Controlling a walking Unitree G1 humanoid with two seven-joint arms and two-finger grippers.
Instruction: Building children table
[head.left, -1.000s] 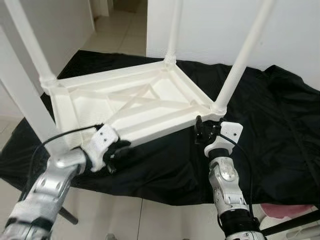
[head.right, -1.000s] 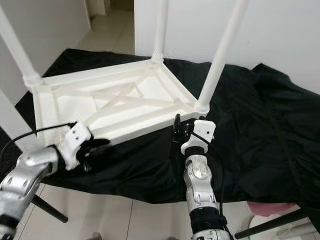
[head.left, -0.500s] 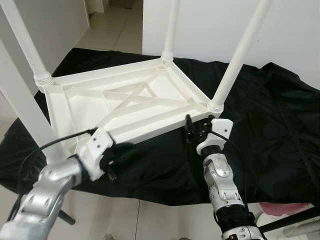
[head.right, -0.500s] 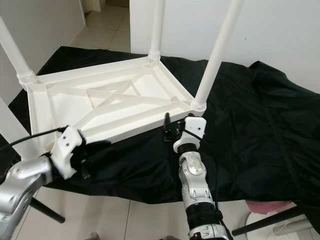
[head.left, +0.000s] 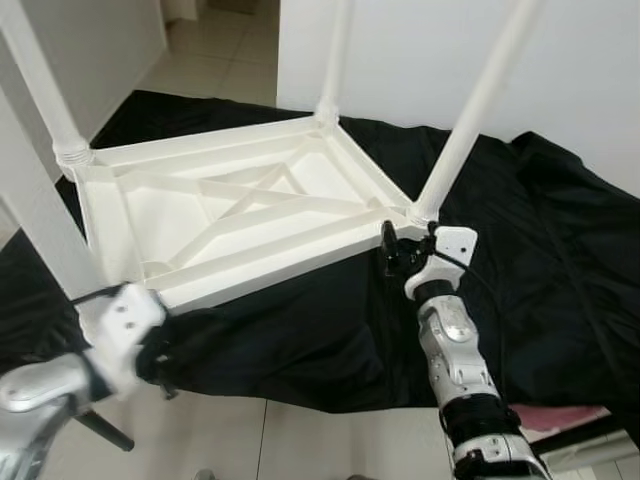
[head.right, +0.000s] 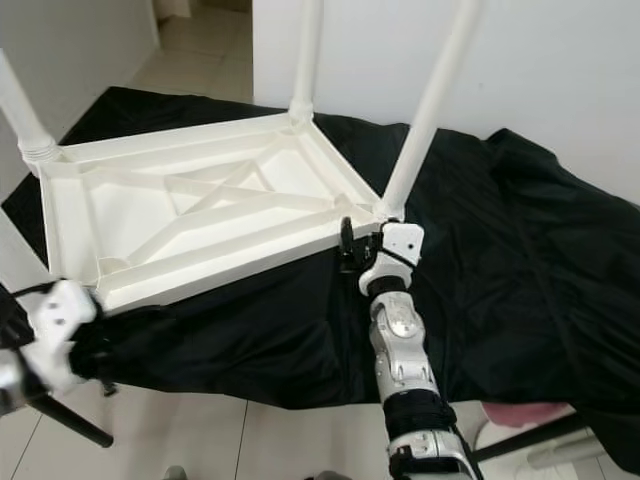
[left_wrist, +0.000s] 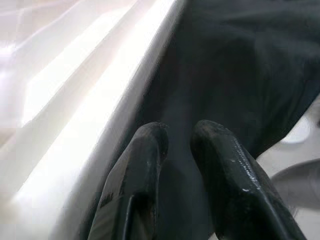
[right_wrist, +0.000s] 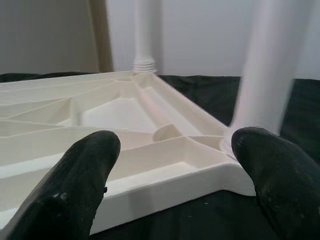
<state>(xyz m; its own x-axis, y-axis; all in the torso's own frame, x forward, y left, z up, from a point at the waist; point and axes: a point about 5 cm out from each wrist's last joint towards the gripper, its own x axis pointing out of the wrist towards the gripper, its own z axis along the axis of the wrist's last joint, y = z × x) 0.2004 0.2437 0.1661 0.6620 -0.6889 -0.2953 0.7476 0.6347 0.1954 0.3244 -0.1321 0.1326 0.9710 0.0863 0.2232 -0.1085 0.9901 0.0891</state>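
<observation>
The white children's table (head.left: 270, 262) lies upside down on a black cloth (head.left: 560, 250), with its legs pointing up. One leg (head.left: 470, 120) rises from the near right corner and another (head.left: 333, 60) from the far corner. My right gripper (head.left: 395, 250) is open just in front of that near right corner; in the right wrist view its fingers (right_wrist: 90, 165) spread wide before the rim. My left gripper (head.left: 165, 348) hangs at the lower left, off the table's front edge. In the left wrist view its fingers (left_wrist: 150, 150) are slightly apart over the cloth beside the rim (left_wrist: 100, 115), holding nothing.
The cloth spreads over pale floor tiles (head.left: 300, 440). A black stand leg (head.left: 100, 432) crosses the floor at the lower left. Something pink (head.left: 565, 415) lies at the lower right. A white wall (head.left: 400, 50) stands behind, with a corridor at the back left.
My left gripper has drawn back from the table's front rim toward the lower left. The right gripper stays at the near right corner. The camera has shifted slightly.
</observation>
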